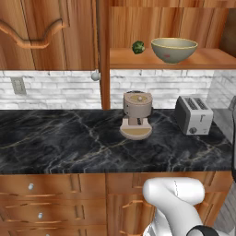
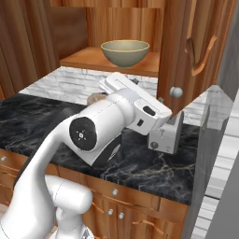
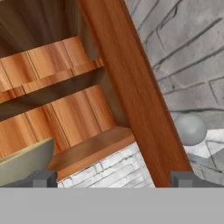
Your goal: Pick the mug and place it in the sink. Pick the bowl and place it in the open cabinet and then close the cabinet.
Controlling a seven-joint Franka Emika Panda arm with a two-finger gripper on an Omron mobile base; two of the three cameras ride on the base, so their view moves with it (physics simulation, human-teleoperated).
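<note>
No legible text or labels anywhere

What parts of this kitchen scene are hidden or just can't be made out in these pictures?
- Toaster: in the right base view the arm hides its upper left part.
- Coffee machine: in the right base view the arm covers nearly all of it.
- Bowl: the hand view's lower left edge cuts it off; just a slice of rim shows.
- Green ball: too small in the left base view to say what it is.
- Claw: just its two tips show, spread apart.
</note>
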